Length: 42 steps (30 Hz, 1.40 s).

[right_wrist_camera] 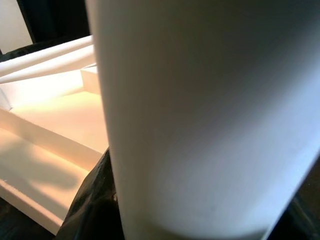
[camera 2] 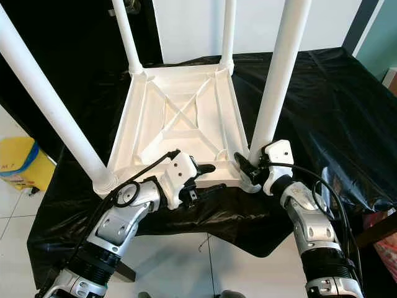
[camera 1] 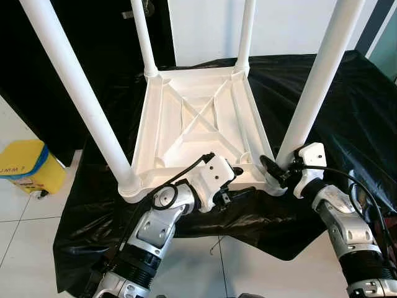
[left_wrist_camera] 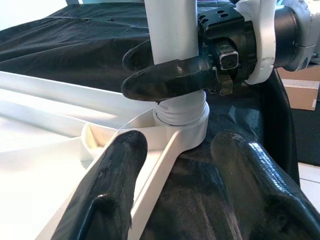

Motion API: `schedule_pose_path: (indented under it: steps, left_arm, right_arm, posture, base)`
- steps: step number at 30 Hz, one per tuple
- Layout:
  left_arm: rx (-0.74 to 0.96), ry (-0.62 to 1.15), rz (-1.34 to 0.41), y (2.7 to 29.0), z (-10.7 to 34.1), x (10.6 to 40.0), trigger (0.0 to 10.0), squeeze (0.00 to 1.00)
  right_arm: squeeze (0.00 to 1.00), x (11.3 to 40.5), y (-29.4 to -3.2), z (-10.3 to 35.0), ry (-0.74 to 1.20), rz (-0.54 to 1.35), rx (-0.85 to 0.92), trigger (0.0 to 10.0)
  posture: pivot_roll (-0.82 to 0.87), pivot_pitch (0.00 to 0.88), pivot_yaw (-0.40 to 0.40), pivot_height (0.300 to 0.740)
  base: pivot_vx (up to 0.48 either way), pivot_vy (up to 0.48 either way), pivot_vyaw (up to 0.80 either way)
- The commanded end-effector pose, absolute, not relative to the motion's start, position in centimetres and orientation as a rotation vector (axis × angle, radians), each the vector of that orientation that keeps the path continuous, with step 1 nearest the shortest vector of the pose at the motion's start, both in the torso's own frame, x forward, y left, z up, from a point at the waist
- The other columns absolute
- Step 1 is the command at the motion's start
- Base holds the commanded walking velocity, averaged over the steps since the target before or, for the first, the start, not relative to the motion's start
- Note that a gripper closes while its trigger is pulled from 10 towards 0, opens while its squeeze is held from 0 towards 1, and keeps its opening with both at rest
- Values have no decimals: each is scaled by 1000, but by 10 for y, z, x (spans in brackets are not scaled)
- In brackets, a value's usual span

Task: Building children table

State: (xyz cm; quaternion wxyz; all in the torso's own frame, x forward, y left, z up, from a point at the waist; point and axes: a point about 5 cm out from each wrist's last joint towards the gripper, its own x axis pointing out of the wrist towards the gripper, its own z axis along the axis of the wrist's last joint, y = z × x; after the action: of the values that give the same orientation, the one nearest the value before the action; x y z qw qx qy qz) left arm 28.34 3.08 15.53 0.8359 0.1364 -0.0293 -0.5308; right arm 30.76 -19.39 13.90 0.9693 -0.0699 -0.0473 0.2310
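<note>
We see a white plastic children's table upside down, four legs up. Our right end effector pinches its near-right leg; our left end effector is spread beside its near rim.

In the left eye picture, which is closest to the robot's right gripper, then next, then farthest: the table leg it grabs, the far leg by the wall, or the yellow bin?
From the right gripper:
1. Near right table leg, in its grip.
2. Far right leg, behind, by the wall.
3. Yellow bin, on the floor, far left.
</note>
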Motion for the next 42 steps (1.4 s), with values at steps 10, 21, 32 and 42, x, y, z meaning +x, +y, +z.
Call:
schedule_pose_path:
  steps: [10,21,32,42]
  left_arm:
    - [280,-54,-1037,35,151,284,10000,0]
    - [274,-51,-1027,36,150,284,10000,0]
    - [266,-47,-1018,36,149,282,10000,0]
    - [264,-44,-1011,37,147,281,10000,0]
  right_arm:
    - [0,300,-189,126,-40,262,-111,10000]
    - [0,290,-182,118,-26,-113,-44,10000]
    - [0,281,-156,114,-5,-268,58,10000]
    - [0,280,-151,121,-38,-269,24,10000]
  posture:
    - [-218,92,24,740]
    - [-213,92,14,740]
    - [-206,92,10,740]
    - [-205,88,7,740]
  base:
    - [0,0,0]
    - [0,0,0]
    - [0,0,0]
    - [0,0,0]
